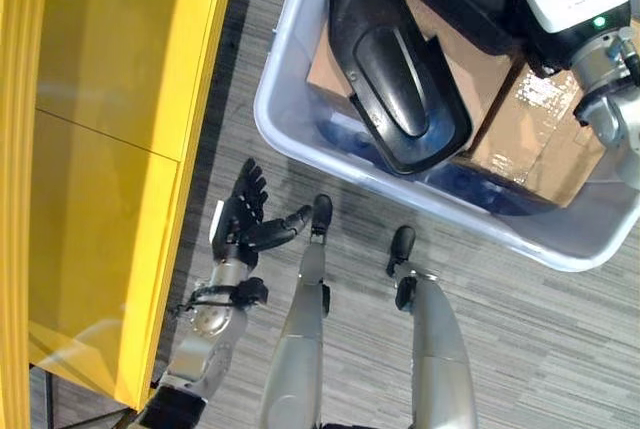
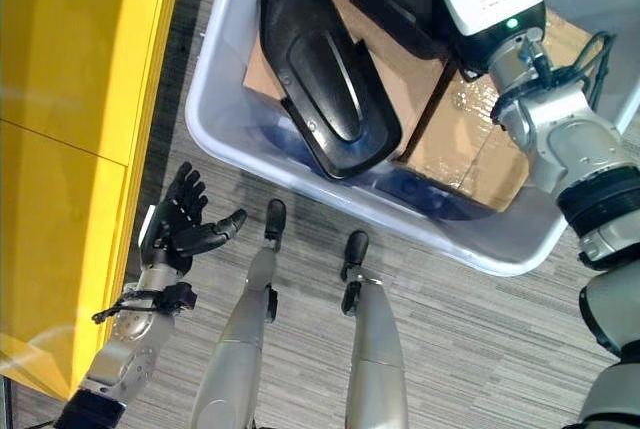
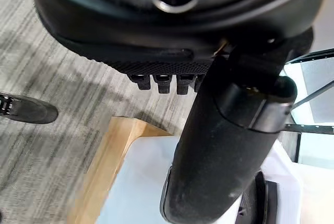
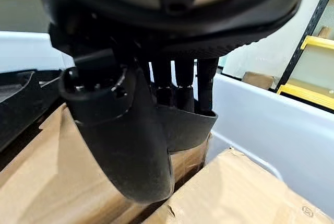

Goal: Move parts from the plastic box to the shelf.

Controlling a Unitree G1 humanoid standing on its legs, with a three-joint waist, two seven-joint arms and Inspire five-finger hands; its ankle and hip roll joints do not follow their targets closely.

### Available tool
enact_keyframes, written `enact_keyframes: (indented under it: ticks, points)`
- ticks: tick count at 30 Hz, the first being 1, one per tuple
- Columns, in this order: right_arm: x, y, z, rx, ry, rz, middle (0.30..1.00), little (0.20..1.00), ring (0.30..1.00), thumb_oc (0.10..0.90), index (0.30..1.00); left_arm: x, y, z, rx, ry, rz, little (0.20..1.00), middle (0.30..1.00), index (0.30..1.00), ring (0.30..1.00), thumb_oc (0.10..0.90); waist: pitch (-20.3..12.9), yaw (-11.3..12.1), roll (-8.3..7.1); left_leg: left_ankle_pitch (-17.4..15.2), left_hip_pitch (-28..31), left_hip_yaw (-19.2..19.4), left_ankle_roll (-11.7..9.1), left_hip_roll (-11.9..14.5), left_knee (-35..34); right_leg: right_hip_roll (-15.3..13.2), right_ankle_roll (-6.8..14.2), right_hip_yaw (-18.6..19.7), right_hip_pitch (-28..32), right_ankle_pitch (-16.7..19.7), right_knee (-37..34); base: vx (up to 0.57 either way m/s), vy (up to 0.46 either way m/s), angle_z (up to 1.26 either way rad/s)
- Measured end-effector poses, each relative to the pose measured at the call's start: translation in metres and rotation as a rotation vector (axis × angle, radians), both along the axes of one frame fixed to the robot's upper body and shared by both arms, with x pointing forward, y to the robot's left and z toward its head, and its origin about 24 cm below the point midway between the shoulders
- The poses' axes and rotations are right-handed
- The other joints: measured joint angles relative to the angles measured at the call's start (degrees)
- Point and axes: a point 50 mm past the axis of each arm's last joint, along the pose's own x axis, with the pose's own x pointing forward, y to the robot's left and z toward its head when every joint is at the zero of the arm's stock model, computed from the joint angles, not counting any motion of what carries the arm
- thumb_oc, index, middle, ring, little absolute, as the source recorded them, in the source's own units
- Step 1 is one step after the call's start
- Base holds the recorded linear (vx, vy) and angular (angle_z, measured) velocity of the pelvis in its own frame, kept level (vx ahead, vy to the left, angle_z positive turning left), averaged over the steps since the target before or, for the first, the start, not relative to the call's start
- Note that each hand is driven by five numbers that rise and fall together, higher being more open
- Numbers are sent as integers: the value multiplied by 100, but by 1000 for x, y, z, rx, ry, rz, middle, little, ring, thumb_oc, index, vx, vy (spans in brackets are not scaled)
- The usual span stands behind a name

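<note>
Left hand [image 1: 243, 219] spread and empty beside the yellow metal shelf [image 1: 110, 149]; right hand [image 4: 156, 104] reaching into the pale grey plastic box [image 1: 300, 139], fingers [image 4: 180, 85] extended onto a black moulded plastic part [image 4: 182, 125] above brown cardboard [image 4: 57, 182].

Grey striped carpet floor [image 1: 520, 339] is carrying everything here. Pale plastic box [image 1: 300, 124] is sitting directly on it, upper right. Yellow shelf [image 1: 110, 149] is standing on the floor along the left, near the box but apart from it, with a strip of carpet showing between them.
</note>
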Motion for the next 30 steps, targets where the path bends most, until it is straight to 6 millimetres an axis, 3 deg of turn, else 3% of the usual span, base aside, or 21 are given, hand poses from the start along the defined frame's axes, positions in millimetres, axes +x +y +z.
enact_keyframes:
  ticks: [6, 16, 21, 23, 30]
  points:
    - [2, -11, -46, 4, 154, -33, 300, 300, 300, 400, 300, 2, -1, 2, -1, -7, -3, 1000, 1000, 1000, 1000, 900, 0, 66, 0, -6, 274, -63, 11, -11, 12, -23, 9, -64, 334, -10, -43, -33, 13, 4]
    - [-8, -29, -102, 40, 307, -72, 300, 300, 300, 400, 300, 1, -1, -1, 4, 4, -1, 1000, 1000, 1000, 1000, 900, 0, 20, -4, -68, 915, -120, 59, -25, 17, -38, 33, -145, 1119, -11, -267, -14, 4, 2]
    - [-14, -28, -107, 86, 304, -52, 300, 300, 300, 400, 300, 2, 0, 0, 10, 4, -2, 1000, 1000, 1000, 1000, 900, 1, -71, -7, -145, 1319, -110, 78, -12, 19, -16, 74, -157, 1626, 27, -488, 5, 4, -1]
    - [-22, -25, -118, 95, 330, -14, 300, 300, 300, 400, 300, -1, 1, -5, 13, 29, 3, 1000, 1000, 1000, 1000, 900, -80, -107, -17, -249, 1571, -118, 67, 10, 25, 12, 92, -177, 1970, 33, -657, 45, 16, -2]
    - [-36, -21, -119, 124, 329, 43, 300, 300, 300, 400, 300, -8, 11, -13, 19, 70, 20, 1000, 1000, 1000, 1000, 900, -201, -183, -20, -393, 2014, -35, 124, 19, 35, 41, 176, -152, 2567, 101, -1033, 58, 26, -3]
